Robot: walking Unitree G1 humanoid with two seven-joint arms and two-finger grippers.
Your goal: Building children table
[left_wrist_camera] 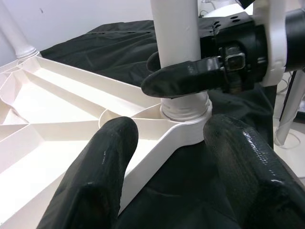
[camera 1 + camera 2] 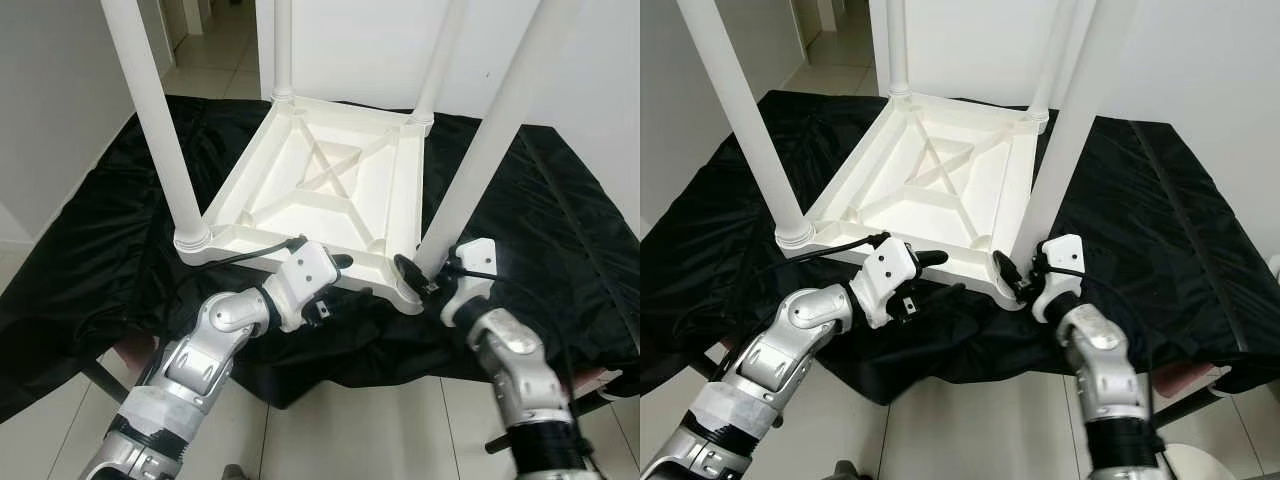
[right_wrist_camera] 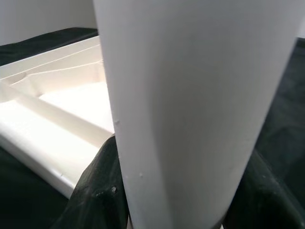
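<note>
A white children's table lies upside down on a black cloth, its four white legs standing up from the corners. My right gripper is shut on the near right leg just above its socket; in the right wrist view that leg sits between the fingers. My left gripper is open at the table's near edge, one finger above the rim and one below. In the left wrist view its fingers straddle the rim close to the near right socket.
The near left leg and two far legs rise high around the tabletop. The cloth hangs over the front of its support above the tiled floor. A white wall stands behind.
</note>
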